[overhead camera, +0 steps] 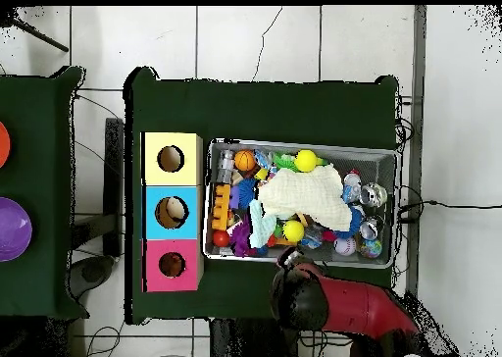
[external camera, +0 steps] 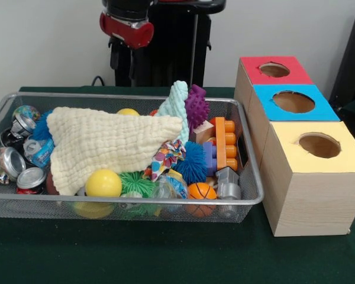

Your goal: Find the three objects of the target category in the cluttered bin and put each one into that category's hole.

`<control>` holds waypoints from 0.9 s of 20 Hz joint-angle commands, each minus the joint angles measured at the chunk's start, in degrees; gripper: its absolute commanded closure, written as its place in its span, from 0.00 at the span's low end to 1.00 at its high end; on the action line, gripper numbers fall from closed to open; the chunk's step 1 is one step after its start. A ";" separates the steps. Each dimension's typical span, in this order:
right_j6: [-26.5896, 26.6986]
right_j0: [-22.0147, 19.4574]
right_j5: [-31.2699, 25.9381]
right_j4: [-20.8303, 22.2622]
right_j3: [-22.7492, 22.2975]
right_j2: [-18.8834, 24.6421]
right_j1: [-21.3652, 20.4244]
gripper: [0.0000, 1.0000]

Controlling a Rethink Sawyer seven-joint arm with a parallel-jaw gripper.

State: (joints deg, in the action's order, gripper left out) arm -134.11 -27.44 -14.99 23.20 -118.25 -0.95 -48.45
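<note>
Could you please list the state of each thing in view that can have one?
bin: full, cluttered with toys.
cream cloth: spread loosely over the pile.
cans: crushed, at one end.
red-topped box's hole: open.
blue box's hole: open.
arm: drawn back beside the bin.

The bin (external camera: 252, 195) (overhead camera: 384, 155), a wide shallow basket of silver wire mesh with a thick rim, sits level on the bench, heaped with toys and cloth. The hole (external camera: 274, 70) (overhead camera: 172, 265), round, opens upward in the red-topped wooden box beside it.
</note>
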 commanded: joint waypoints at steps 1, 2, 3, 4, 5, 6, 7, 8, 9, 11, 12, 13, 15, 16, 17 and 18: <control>3.02 -2.67 0.24 0.33 3.37 9.19 -0.47 0.00; 2.88 -2.85 0.13 0.13 3.38 9.58 -0.61 0.00; 2.92 -3.37 -0.20 -0.38 3.11 10.58 -0.93 0.00; 2.99 -3.68 -0.35 -0.53 3.12 11.22 -1.08 0.00; 2.64 -3.58 -0.14 -0.55 3.49 11.46 -0.86 0.00; 2.31 -3.45 -0.07 -0.61 3.86 11.61 -0.45 0.00; 1.81 -2.81 0.30 -0.19 4.83 11.12 0.38 0.00; 1.32 -2.18 0.67 0.23 5.79 10.64 1.21 0.00; 0.96 -1.79 1.51 0.71 7.10 10.34 2.82 0.00; 0.06 -0.70 3.47 1.53 9.03 9.26 5.41 0.00; -0.44 -0.14 4.42 1.77 9.68 8.73 6.51 0.00; -0.99 0.42 5.80 2.14 10.66 7.97 8.08 0.00; -1.87 1.43 8.38 2.73 11.84 6.77 10.39 0.00; -2.05 1.74 9.01 2.84 12.18 6.40 11.02 0.00; -2.16 1.95 10.08 3.06 12.73 6.07 12.05 0.00; -1.99 1.91 10.51 3.11 13.11 6.10 12.64 0.00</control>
State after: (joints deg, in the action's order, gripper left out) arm -134.11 -26.84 -11.56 23.22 -113.09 3.78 -42.63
